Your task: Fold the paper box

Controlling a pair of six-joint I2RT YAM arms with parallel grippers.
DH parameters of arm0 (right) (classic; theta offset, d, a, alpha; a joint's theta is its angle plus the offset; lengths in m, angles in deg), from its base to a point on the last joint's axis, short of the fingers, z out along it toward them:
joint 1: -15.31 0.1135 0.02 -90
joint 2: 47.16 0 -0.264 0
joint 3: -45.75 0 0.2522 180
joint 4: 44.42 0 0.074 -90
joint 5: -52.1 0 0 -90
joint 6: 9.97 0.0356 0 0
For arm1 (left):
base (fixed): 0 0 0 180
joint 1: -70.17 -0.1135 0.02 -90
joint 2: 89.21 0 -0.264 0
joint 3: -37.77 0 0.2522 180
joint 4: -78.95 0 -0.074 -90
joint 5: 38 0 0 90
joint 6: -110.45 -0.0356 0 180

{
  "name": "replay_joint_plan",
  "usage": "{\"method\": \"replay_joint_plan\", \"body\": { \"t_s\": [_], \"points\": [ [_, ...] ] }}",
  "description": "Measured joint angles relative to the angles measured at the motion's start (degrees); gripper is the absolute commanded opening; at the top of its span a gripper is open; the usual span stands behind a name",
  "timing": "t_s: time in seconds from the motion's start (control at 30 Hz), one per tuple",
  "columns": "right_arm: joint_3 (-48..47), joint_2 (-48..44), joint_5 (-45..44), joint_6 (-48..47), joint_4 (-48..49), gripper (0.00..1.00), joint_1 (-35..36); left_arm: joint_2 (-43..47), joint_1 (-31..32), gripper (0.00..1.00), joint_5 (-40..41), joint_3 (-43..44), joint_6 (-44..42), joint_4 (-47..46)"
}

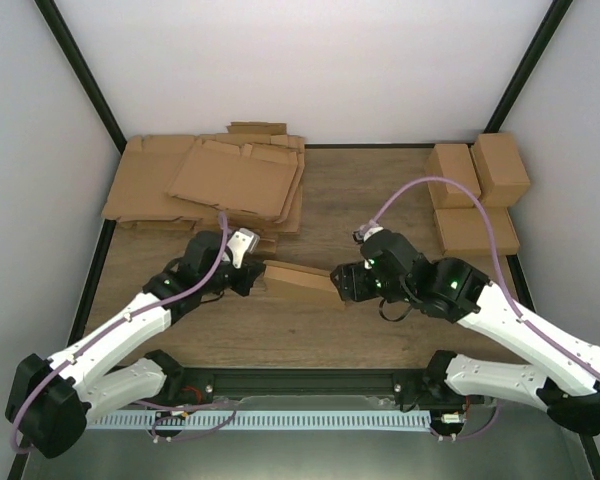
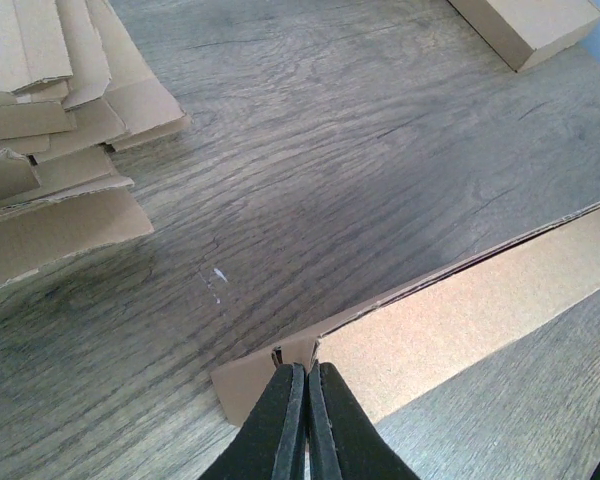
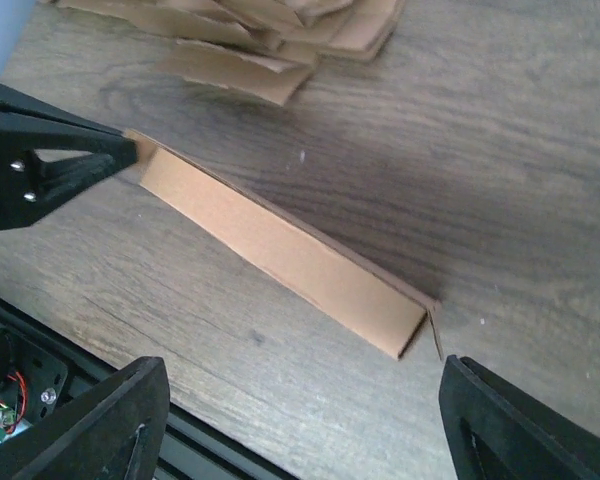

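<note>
Box (image 1: 298, 280) half-folded, long and low, held above table (image 1: 380, 200) between grippers. Left gripper (image 2: 307, 372) pressed together, pinching tab at its end. Right gripper (image 3: 300, 365) spread wide; open end just ahead, apart from fingers (image 3: 90, 425). Sheet pile (image 1: 215, 180) beyond left gripper, closed boxes (image 1: 475, 230) beyond right.

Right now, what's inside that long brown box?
The paper box has an open end near the right gripper; it shows only a dark gap, nothing visible there. Deeper inside is hidden, and the left gripper pinches the far end.
</note>
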Motion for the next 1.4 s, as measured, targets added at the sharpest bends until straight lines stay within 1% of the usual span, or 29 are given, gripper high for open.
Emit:
{"method": "replay_joint_plan", "body": {
  "t_s": [0.1, 0.27, 0.43, 0.57, 0.77, 0.9, 1.03, 1.2, 1.4],
  "points": [
    [1.6, -0.8, -0.1, 3.0, -1.8, 0.73, 0.0, -0.1, 0.2, 0.04, 0.2, 0.1, 0.0, 0.0],
    [4.0, -2.5, 1.3, 6.0, -5.4, 0.65, -0.1, -0.3, 0.5, 0.04, 0.6, 0.1, 0.0, 0.0],
    [5.5, -2.8, 2.4, 7.1, -7.2, 0.62, -0.1, -0.3, 1.0, 0.04, 1.0, 0.3, 0.1, 0.1],
    [7.6, -2.2, 1.5, 7.7, -7.3, 0.56, -0.1, -0.3, 1.2, 0.04, 1.4, 0.9, 0.1, 0.1],
    [9.2, -0.6, -2.1, 9.4, -3.3, 0.41, -0.2, -0.5, 1.7, 0.04, 1.9, 1.3, 0.1, 0.2],
    [11.3, 2.8, -3.1, 9.5, 0.4, 0.35, -0.5, -0.5, 1.7, 0.04, 2.1, 1.5, 0.1, 0.4],
    [12.0, 5.8, -3.9, 9.8, 2.9, 0.32, -0.8, -0.5, 1.9, 0.04, 2.3, 1.5, 0.1, 0.5],
    [12.3, 6.0, -4.5, 10.4, 5.1, 0.25, -1.1, -0.5, 2.1, 0.04, 2.5, 1.5, 0.1, 0.5],
    [12.4, 6.0, -5.3, 10.9, 5.4, 0.17, -1.1, -0.5, 2.4, 0.04, 2.8, 1.5, 0.1, 0.5]
  ]
}}
